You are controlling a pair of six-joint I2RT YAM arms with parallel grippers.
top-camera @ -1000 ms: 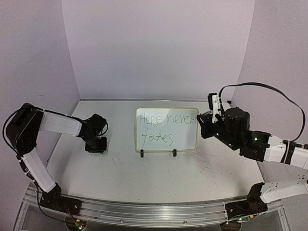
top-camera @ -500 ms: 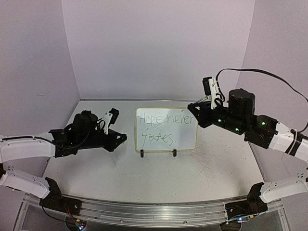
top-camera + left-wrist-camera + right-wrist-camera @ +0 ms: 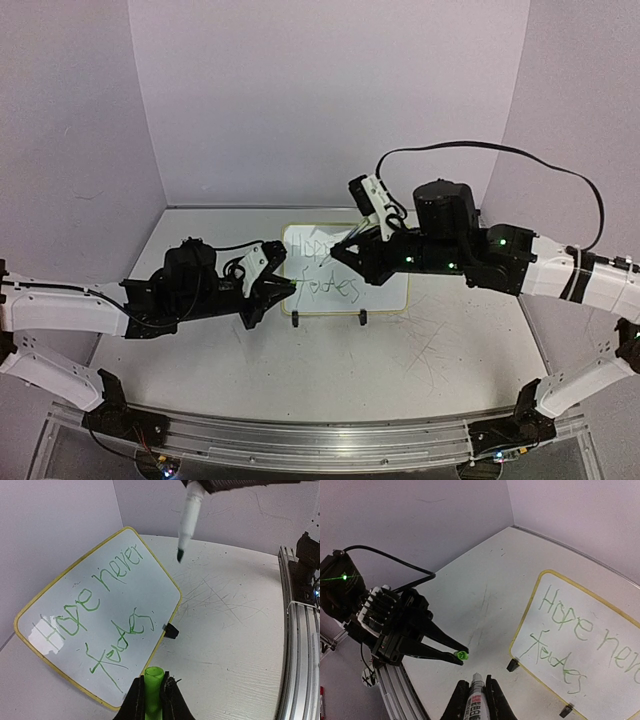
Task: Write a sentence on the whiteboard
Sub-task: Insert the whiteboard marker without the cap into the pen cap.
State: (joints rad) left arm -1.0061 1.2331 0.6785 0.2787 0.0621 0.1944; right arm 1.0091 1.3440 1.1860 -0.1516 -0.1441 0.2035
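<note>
The whiteboard (image 3: pixel 385 285) stands on two black clip feet at the table's middle, with its upper right part hidden behind my right gripper (image 3: pixel 340 252). The sentence (image 3: pixel 95 597), in thin green handwriting, reads "Hope never fades" in two lines. My right gripper (image 3: pixel 476 682) is shut on a white marker (image 3: pixel 479 702), whose uncapped dark tip (image 3: pixel 179 556) points down and left. My left gripper (image 3: pixel 154 679) is shut on a bright green marker cap (image 3: pixel 153 677), open end forward. In the top view the left gripper (image 3: pixel 291 286) sits just left of the marker tip, a short gap apart.
An aluminium rail (image 3: pixel 320 440) runs along the near table edge and carries both arm bases. Purple walls close in the back and sides. A black cable (image 3: pixel 480 150) loops above the right arm. The white tabletop (image 3: pixel 235 630) is scratched.
Both arms have swung in toward the middle: the left gripper moved right to the board's lower left corner, and the right gripper moved left across the board with the marker.
</note>
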